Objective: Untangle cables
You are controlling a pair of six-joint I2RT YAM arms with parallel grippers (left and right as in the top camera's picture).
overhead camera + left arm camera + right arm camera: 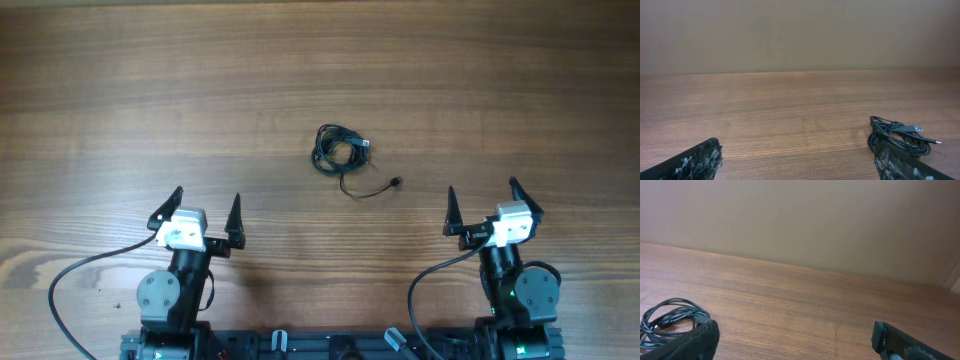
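The cables (338,150) lie as a small tangle of thin black wires on the wooden table, near its middle, with a silvery plug on the right side and a loose end trailing toward the front. The tangle also shows at the right of the left wrist view (897,136) and at the lower left of the right wrist view (667,322). My left gripper (207,206) is open and empty, well to the front left of the tangle. My right gripper (482,201) is open and empty, to the front right of it.
The wooden table (150,90) spans the whole view. Thick black arm cables (75,275) loop by each arm base at the front edge. A plain beige wall (800,30) stands beyond the table's far edge.
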